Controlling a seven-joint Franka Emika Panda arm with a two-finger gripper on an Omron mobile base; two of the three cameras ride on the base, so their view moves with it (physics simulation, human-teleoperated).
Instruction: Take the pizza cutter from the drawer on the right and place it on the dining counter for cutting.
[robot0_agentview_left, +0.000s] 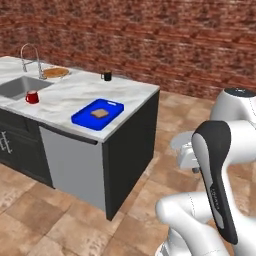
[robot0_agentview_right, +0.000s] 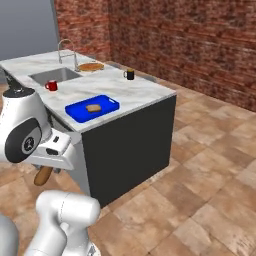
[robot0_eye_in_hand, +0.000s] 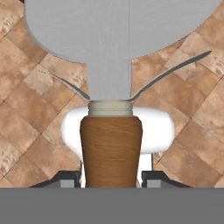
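Observation:
The pizza cutter (robot0_eye_in_hand: 111, 144) is in my gripper (robot0_eye_in_hand: 111, 178), which is shut on its brown wooden handle; the silver-grey wheel (robot0_eye_in_hand: 118, 30) sticks out past the fingers (robot0_eye_in_hand: 65, 178). From the right base view the handle (robot0_agentview_right: 43, 175) hangs below the hand, over the tiled floor. The gripper (robot0_agentview_right: 47, 169) is low beside the dining counter (robot0_agentview_right: 140, 92), below its marble top and off its near end. In the left base view the dining counter (robot0_agentview_left: 75, 95) lies to the left of the arm. The drawer is out of view.
On the counter are a blue tray (robot0_agentview_left: 85, 119) holding a slice of bread, a red mug (robot0_agentview_left: 32, 97), a black mug (robot0_agentview_left: 106, 76), a pizza on a board (robot0_agentview_left: 55, 72), and a sink (robot0_agentview_left: 20, 86) with a tall faucet (robot0_agentview_left: 30, 56). A brick wall stands behind.

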